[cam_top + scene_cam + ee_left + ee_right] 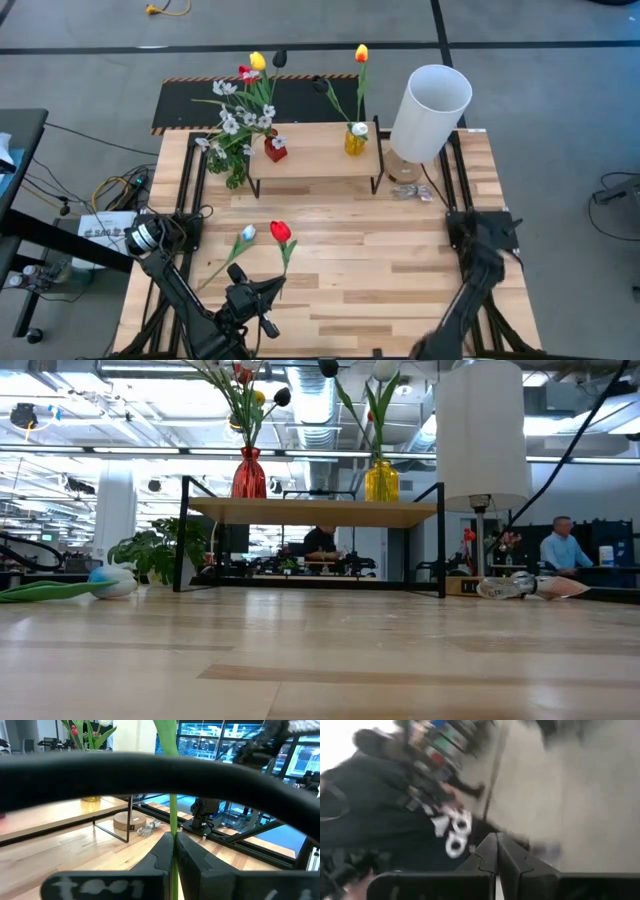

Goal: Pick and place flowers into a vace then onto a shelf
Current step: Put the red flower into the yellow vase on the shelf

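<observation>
A: Left hand (174, 851) status?

B: Clenched on a green stem (173, 815), seen in the left wrist view. The fingers (161, 851) are pressed together with the stem pinched between them. In the high view the left hand (262, 293) is placed at the near-left part of the desk (400, 270).

A: Which flower is gripped?

B: The red tulip (281, 232). Its stem runs from the head down to the hand in the high view. A white-headed flower (246, 234) is laid on the desk just beside it, to the left, stem angled toward the near-left edge. The same flower (105, 582) is seen lying flat in the low view.

A: Right hand?

B: Fully closed, nothing held; fingers (487, 852) are seen meeting in the right wrist view. The right arm (480, 260) is moving at the near-right side of the desk.

A: Shelf contents?

B: The shelf (315, 160) is set at the far middle of the desk. A red vase (275, 150) with mixed flowers (245, 95) is stood on its left part, a yellow vase (355, 140) with an orange tulip (361, 54) on its right part. Both vases are upright.

A: Anything else?

B: A white lamp (430, 110) is stood just right of the shelf. A leafy green sprig (236, 172) is located at the shelf's left end.
</observation>
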Controlling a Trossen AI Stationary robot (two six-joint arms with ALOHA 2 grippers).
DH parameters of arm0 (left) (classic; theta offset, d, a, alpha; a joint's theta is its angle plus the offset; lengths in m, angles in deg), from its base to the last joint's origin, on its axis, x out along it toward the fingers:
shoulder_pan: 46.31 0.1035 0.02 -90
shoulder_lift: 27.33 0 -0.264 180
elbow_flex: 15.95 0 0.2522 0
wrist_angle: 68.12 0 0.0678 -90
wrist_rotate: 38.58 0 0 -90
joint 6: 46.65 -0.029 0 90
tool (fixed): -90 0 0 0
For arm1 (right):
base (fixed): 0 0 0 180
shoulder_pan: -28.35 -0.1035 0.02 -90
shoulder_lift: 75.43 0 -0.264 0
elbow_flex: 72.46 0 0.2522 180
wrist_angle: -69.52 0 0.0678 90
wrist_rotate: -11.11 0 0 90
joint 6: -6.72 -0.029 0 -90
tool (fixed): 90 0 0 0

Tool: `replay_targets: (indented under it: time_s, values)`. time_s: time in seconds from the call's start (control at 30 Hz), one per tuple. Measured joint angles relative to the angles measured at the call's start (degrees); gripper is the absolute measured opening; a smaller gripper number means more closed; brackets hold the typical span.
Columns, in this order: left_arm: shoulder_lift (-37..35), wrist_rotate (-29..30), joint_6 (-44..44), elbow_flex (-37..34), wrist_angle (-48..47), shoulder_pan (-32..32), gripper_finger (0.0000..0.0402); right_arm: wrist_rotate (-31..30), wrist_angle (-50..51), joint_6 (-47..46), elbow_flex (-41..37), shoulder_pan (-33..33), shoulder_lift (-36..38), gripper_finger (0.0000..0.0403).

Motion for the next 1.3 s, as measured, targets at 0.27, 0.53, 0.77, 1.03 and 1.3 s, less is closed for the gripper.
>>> replay_targets:
  time_s: [0.27,0.53,0.77,1.03,1.3]
  values:
    - [0.0,0.0,0.0,0.0,0.0,0.0,0.0000,-0.9,-7.1,-35.2,0.0,-6.0,-12.6,0.0000]
    - [0.0,0.1,-0.1,0.0,0.1,-0.3,0.0000,2.6,-19.4,-52.9,0.0,-8.5,-23.0,0.0000]
    - [0.0,0.2,-0.3,0.0,0.1,-0.9,0.0000,10.8,-28.9,-51.4,0.0,-5.7,-27.6,0.0000]
    - [0.0,-0.9,-0.2,0.0,0.1,-1.0,0.0000,21.4,-34.1,-28.9,0.0,1.6,-28.0,0.0000]
    - [0.0,-4.5,-0.3,0.0,0.2,-1.0,0.0000,15.0,-48.3,-0.7,1.8,7.9,-28.2,0.0000]
